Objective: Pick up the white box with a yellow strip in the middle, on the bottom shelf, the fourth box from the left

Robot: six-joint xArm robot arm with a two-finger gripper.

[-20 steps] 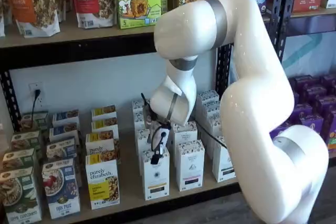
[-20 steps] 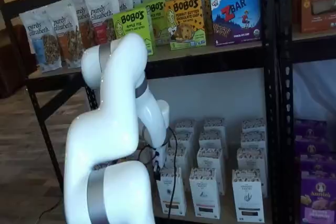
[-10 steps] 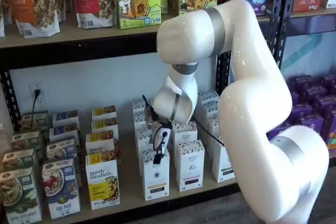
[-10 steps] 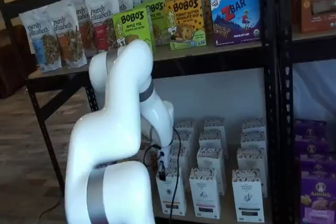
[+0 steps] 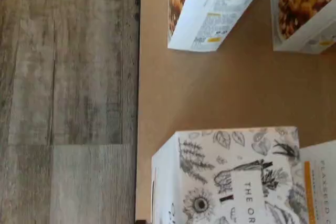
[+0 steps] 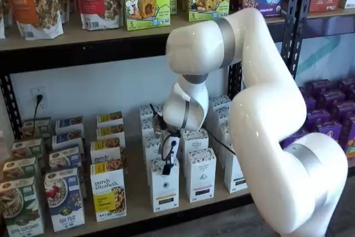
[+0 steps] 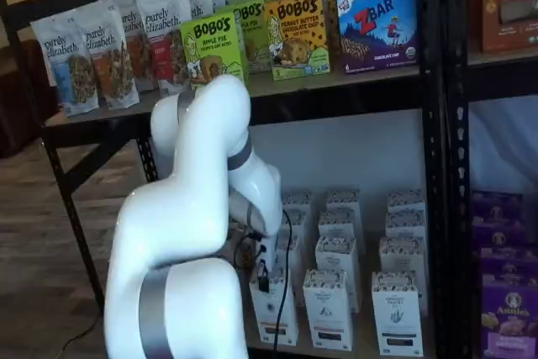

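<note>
Tool above the white box at the front of the bottom shelf.

We see the tool [image 6: 166, 166] hanging from the white arm [image 6: 260, 109] just over the top of the white box [image 6: 165, 191], which stands upright at the front edge of the bottom shelf [image 6: 133, 206]. We cannot make out a gap between the black fingers in either shelf view; the jaws stand at their widest, and nothing is held. In the wrist view, the box top [image 5: 231, 177] shows leaf drawings, with tan board between it and 2 granola boxes [image 5: 210, 9]. A similar white carton [image 6: 201, 175] stands just beside the white box, on its right in a shelf view.
</note>
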